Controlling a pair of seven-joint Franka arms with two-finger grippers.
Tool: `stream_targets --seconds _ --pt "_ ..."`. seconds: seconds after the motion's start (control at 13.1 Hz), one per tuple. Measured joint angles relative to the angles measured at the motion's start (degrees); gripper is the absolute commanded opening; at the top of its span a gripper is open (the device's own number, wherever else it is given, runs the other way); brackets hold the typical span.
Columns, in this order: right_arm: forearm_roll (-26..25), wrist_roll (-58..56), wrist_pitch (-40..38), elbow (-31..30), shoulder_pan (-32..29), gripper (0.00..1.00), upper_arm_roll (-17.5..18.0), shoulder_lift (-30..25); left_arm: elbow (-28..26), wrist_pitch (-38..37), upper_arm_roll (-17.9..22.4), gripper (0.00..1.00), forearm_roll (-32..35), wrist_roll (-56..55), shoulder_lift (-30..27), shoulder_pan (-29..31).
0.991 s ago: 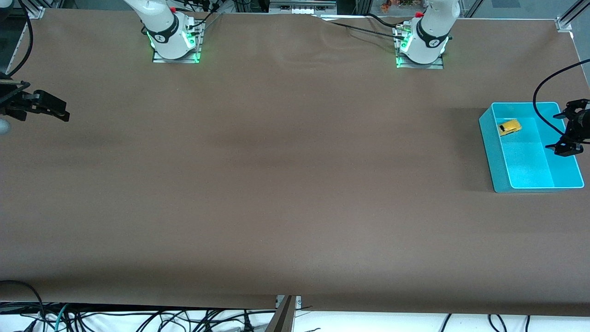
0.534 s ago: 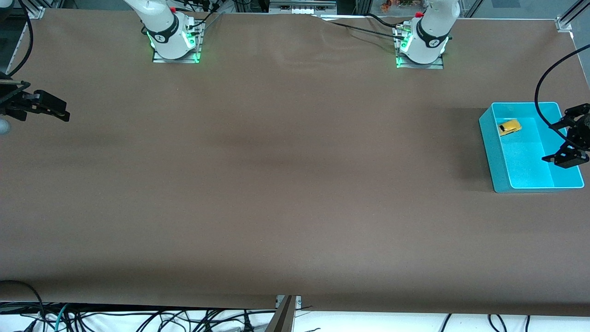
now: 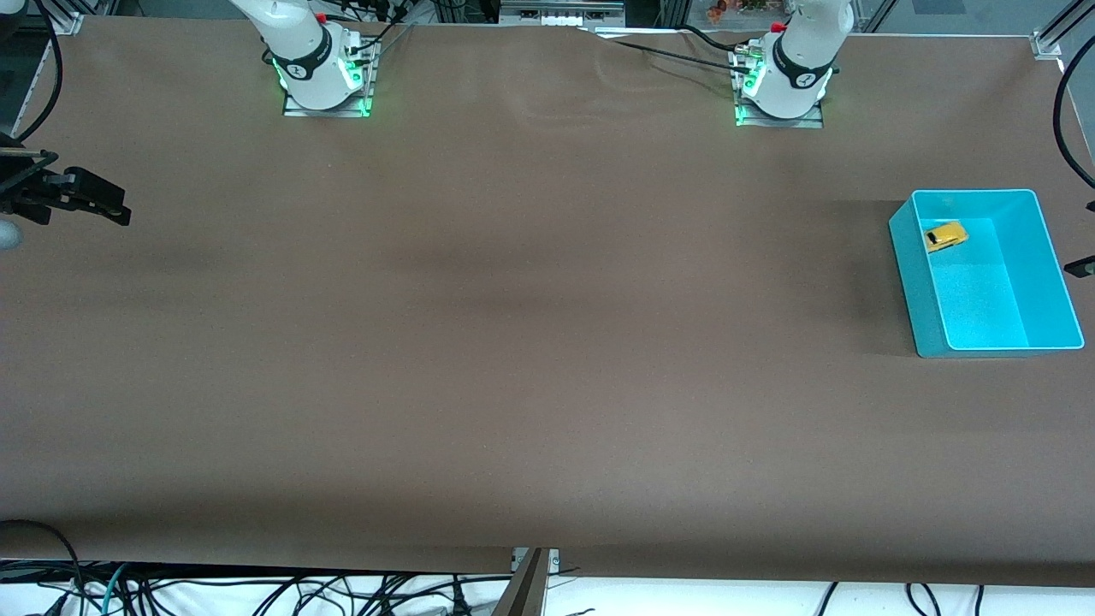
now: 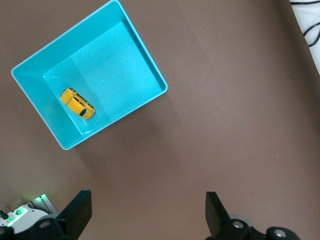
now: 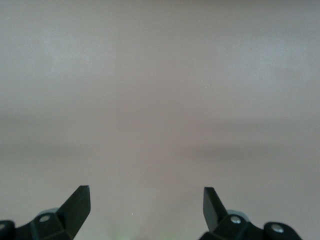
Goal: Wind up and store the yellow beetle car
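Yellow car (image 3: 944, 236) (image 4: 77, 103): tiny, rounded, dark windows; upright on wheels; in bin corner toward the bases.

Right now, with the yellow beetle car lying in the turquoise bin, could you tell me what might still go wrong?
1. The yellow beetle car lies in a corner of the turquoise bin; if its spring is still wound, it might roll against the wall.
2. The left tool, open above bare table beside the bin, could clip the rim if it swings low.
3. The right tool, open, waits at the right arm's end; little risk there.
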Motion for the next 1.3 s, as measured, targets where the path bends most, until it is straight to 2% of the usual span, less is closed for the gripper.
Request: stream_targets --seconds 0.23,0.53,0.84,1.3 --pt "0.0 0.0 0.0 0.0 0.01 1.0 0.0 0.0 0.06 -1.19 -0.77 1.0 1.7 5.4 -2.52 -2.93" --pt "0.0 0.0 0.0 0.0 0.02 1.0 -0.01 0.0 -4.12 -1.69 8.23 1.0 2.69 18.96 -8.84 -17.08" --pt "0.0 0.0 0.0 0.0 0.02 1.0 -0.01 0.0 -7.52 -1.69 9.29 1.0 2.23 33.89 -12.04 -18.45" --pt "0.0 0.0 0.0 -0.01 0.02 1.0 -0.01 0.0 -8.43 -2.9 10.54 1.0 0.51 40.93 -12.78 -18.55"
